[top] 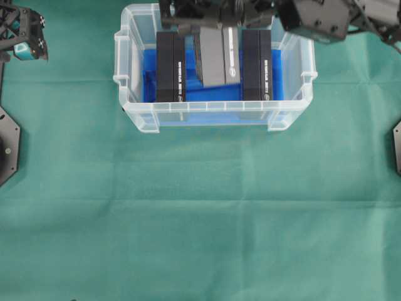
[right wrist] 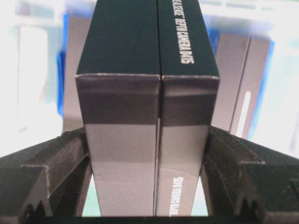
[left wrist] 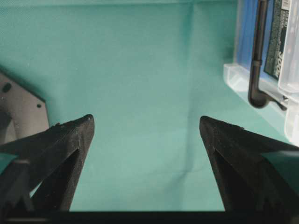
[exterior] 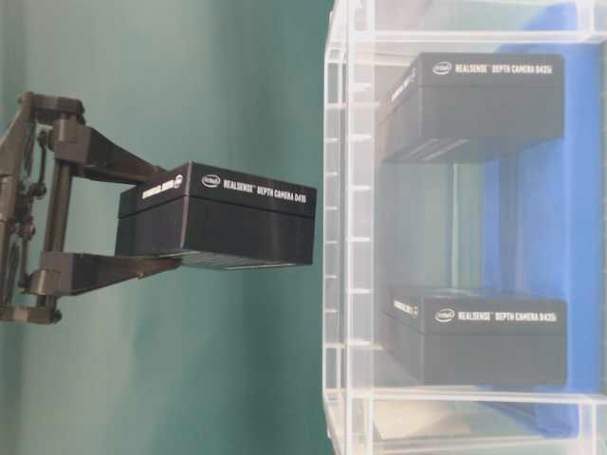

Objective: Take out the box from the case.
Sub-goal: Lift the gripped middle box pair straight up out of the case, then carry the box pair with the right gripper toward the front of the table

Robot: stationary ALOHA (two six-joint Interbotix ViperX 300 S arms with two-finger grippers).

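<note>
The bench (top: 200, 226), covered in green cloth, lies bare across its whole near half and down both sides — wide open room in front of the case (top: 213, 116). The case sits at the far middle, a clear bin with a raised rim, handle lips at its short ends and a blue lining showing between what it holds. Against its left wall stands one black box (top: 170, 68), against its right wall another black box (top: 257, 66); the blue strip between them is uncovered.

Above that strip, the box (top: 217, 56) being taken out is clamped by the right pincer (top: 216, 25), its jaws pressed flat on the box's two broad sides near one end. In the table-level view this box (exterior: 220, 227) hangs wholly outside the case's rim plane, its free end just beside the rim but apart from it, tilted slightly. The right wrist view shows the two remaining boxes blurred on either side behind it, neither touching it.

The left pincer (left wrist: 145, 128) stands spread wide and holds nothing, over bare cloth at the far left, well apart from the case; only the case's corner and a black cable (left wrist: 258, 56) lie to one side of it.
</note>
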